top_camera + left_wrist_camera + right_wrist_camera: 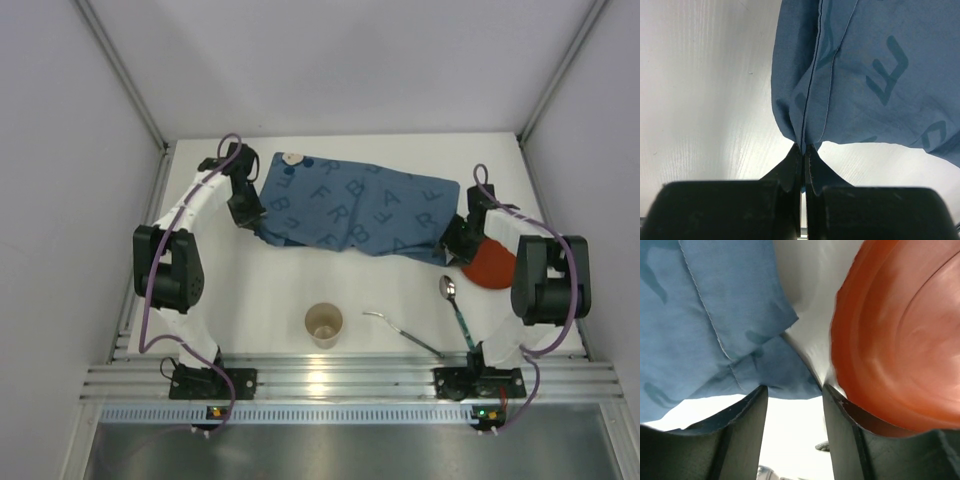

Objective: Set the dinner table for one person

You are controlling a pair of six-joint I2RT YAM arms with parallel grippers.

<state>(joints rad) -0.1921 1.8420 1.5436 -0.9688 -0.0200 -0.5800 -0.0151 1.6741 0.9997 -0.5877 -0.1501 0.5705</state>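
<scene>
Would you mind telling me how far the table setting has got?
Nothing looks finished. In hand: the left gripper is shut on a corner of the rumpled placemat; the right gripper is open by its other corner, next to the red plate. Remaining: cup, fork and spoon lie unplaced on the dinner table near the arms.
</scene>
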